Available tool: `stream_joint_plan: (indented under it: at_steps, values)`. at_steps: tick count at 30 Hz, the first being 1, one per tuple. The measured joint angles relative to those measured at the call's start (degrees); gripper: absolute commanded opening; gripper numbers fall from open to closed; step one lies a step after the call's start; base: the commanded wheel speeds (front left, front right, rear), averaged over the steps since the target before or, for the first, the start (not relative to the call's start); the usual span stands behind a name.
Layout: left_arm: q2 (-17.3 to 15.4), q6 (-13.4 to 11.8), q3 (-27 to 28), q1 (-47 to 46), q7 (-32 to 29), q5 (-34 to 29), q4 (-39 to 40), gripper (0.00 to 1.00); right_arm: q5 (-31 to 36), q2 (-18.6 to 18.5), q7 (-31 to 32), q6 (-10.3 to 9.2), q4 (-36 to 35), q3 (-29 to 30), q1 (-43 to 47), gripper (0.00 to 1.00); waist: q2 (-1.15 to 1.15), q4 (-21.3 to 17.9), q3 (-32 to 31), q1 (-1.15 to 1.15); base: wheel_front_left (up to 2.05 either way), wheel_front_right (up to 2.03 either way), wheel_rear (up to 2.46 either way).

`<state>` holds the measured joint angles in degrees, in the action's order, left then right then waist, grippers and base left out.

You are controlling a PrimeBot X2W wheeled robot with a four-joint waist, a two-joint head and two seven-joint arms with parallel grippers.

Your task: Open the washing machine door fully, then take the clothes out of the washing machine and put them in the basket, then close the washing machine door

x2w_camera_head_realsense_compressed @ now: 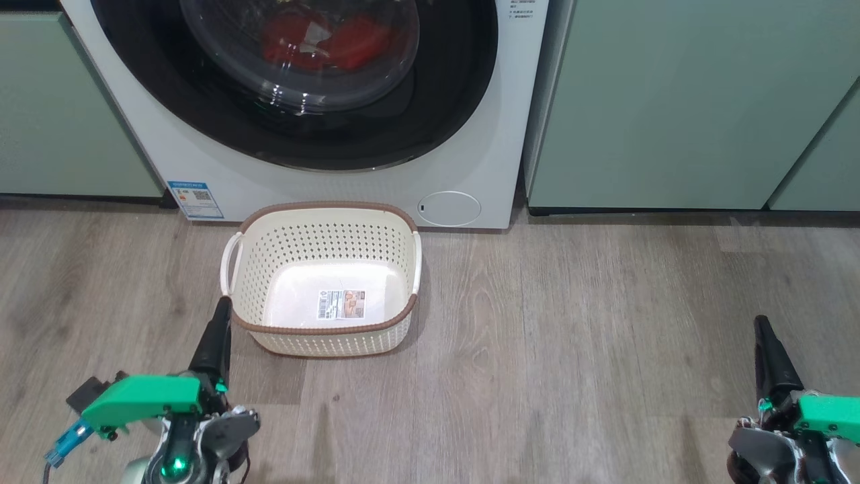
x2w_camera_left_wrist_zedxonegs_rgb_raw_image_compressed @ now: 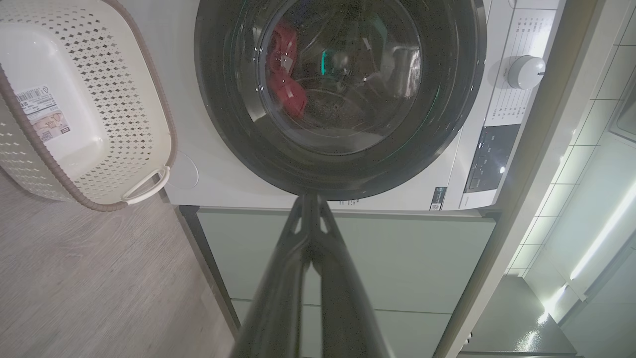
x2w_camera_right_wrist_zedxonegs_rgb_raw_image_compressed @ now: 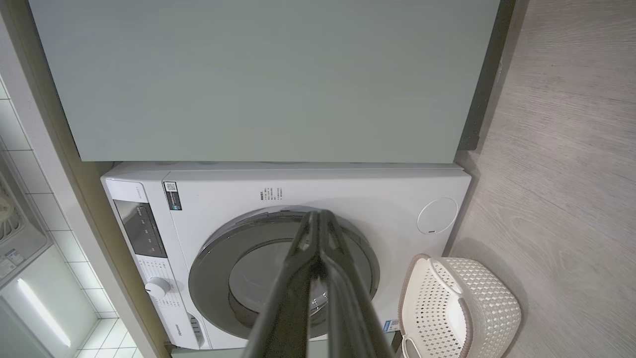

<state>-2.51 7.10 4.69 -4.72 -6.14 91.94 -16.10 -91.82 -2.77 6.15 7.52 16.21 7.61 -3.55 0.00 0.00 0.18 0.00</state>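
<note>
Head view | clothes (x2w_camera_head_realsense_compressed: pixel 349 40) inside washing machine (x2w_camera_head_realsense_compressed: pixel 514 114), door (x2w_camera_head_realsense_compressed: pixel 450 101) closed | basket (x2w_camera_head_realsense_compressed: pixel 322 242) holds only sticker (x2w_camera_head_realsense_compressed: pixel 341 304) | left gripper (x2w_camera_head_realsense_compressed: pixel 223 304), right gripper (x2w_camera_head_realsense_compressed: pixel 761 323) pinched together

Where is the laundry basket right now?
In the head view the basket stands on the floor just in front of the washing machine, slightly left of centre, with the left hand near its front-left corner.

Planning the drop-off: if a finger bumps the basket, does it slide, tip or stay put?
Probably light: the basket is empty, with perforated plastic walls. It likely slides rather than tips: it sits low and wide, flat-bottomed, on a smooth wood-look floor. The walls may flex when pushed.
</note>
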Motion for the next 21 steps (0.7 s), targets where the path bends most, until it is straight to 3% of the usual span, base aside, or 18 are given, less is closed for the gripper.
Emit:
stream_joint_plan:
  at_steps: [18, 19, 21]
  values:
    - [0.0, 0.0, 0.0, 0.0, 0.0, 0.0, 0.0, 0.00, 0.0, 0.0, 0.0, 0.00, 0.0, 0.0, 0.0, 0.00, 0.00, 0.0, 0.0, 0.00, 0.00, 0.00, 0.00]
    - [0.0, 0.0, 0.0, 0.0, 0.0, 0.0, -0.4, 1.00, 0.0, 0.0, 0.0, 0.02, 0.4, 0.0, 0.0, 1.00, 0.00, 0.0, 0.0, 0.00, 0.00, 0.00, 0.00]
    - [0.1, -0.1, -0.1, 0.2, 0.0, 0.0, -1.1, 1.00, 0.0, 0.0, 0.0, 0.01, 1.1, -0.1, 0.3, 1.00, 0.00, 0.0, 0.0, 0.00, 0.00, 0.00, 0.00]
